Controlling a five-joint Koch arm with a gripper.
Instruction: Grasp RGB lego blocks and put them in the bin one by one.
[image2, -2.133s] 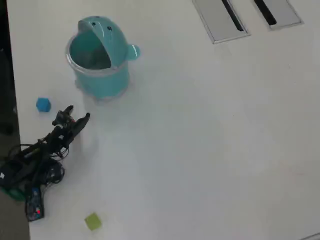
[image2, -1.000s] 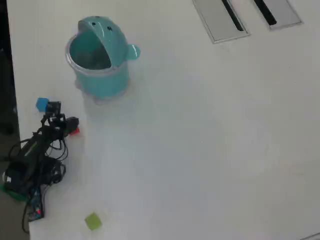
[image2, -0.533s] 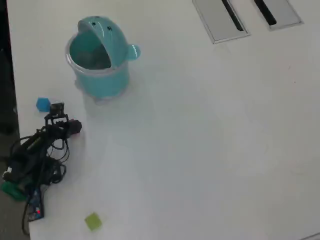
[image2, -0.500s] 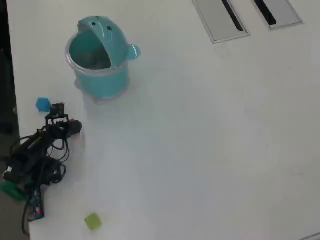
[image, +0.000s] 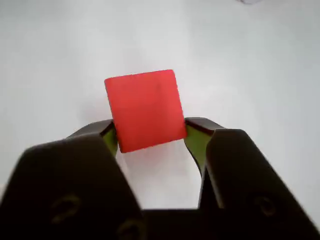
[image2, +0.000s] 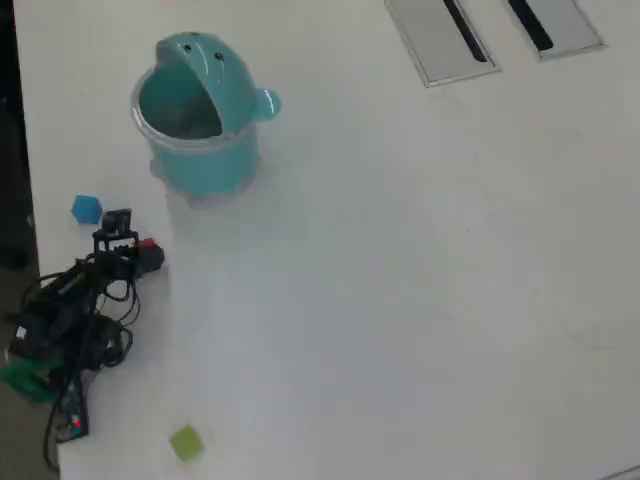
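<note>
At the wrist view's centre, the small red plastic cube (image: 145, 110) sits between the black jaws of the gripper (image: 150, 137), clamped only near its lower edge. Held so shallowly, it could slip out before reaching the teal round plastic bin (image2: 197, 115) at the overhead view's upper left.

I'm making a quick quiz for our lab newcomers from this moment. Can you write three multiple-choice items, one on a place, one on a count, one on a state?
1. In the overhead view, where does the blue block lie?
A. inside the bin
B. on the table, below and left of the bin
C. beside the yellow-green block

2. How many blocks show in the overhead view?
A. one
B. two
C. three

3. What is between the gripper's jaws?
A. the red block
B. nothing
C. the blue block

Answers:
1 B: it lies below-left of the bin.
2 C: blue, yellow-green block, and red block.
3 A: the wrist view shows the gripper flanking it.
</note>
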